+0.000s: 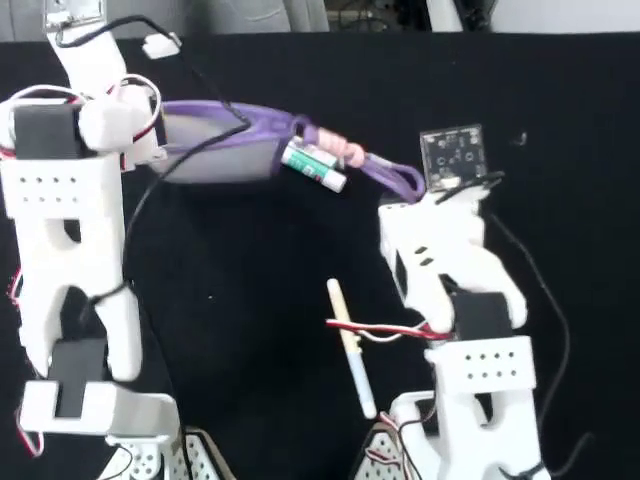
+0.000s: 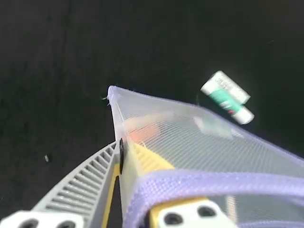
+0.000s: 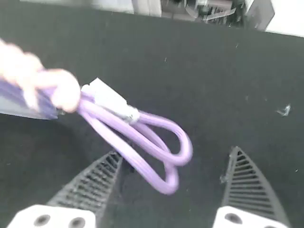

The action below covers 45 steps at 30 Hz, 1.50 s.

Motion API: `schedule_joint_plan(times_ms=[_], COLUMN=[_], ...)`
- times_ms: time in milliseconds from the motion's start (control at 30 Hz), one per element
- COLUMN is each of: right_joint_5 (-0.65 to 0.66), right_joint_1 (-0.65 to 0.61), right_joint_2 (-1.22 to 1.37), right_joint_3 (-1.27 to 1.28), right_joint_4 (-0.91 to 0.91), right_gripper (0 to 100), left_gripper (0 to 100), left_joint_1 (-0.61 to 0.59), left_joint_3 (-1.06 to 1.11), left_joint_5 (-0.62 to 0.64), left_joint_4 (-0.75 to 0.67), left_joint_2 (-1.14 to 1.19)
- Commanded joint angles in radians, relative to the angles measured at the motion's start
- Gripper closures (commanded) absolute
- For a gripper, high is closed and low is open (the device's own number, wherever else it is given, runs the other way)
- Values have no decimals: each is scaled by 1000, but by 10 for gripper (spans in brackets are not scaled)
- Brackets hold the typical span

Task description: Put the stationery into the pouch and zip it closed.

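The translucent mesh pouch [image 1: 215,150] with purple trim is held above the back left of the black table. My left gripper [image 1: 158,148] is shut on its left end; in the left wrist view the mesh wall [image 2: 190,142] sits clamped between the jaws of the gripper [image 2: 124,153]. A green and white glue stick [image 1: 313,165] [image 2: 228,97] lies at the pouch's right end, beside a pink charm [image 1: 342,151]. The purple zipper cord loop [image 1: 395,176] [image 3: 156,142] lies between the fingers of my open right gripper [image 3: 175,156] [image 1: 402,198]. A beige and white pen [image 1: 350,345] rests near the front.
Faint reddish and green shapes [image 2: 145,130] show through the mesh. A white tag sits on the cord beside the pink charm. Red and white wires [image 1: 385,330] from the right arm cross the pen. Black cloth lies open between the two arms.
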Motion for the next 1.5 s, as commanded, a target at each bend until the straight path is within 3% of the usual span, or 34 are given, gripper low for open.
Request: schedule_joint_plan(times_ms=[0, 200, 433, 667, 900, 1467], right_joint_5=[2, 72, 92, 101, 101, 92], right_joint_1=[-37, -167, -242, -345, -361, -388], right_joint_2=[-1, 31, 272, 369, 469, 842], right_joint_3=[-156, -263, -340, -384, -321, -193], right_joint_4=[152, 333, 433, 496, 486, 250], right_gripper=[701, 701, 701, 701, 701, 702], left_gripper=[971, 971, 971, 970, 970, 970], left_joint_1=[-58, -163, -317, -363, -364, -361], left_joint_3=[8, 8, 10, 12, 8, 8], left_joint_5=[29, 26, 25, 25, 25, 25], left_joint_4=[-61, -61, -68, -109, -144, -144], left_joint_2=[31, 58, 77, 169, 256, 269])
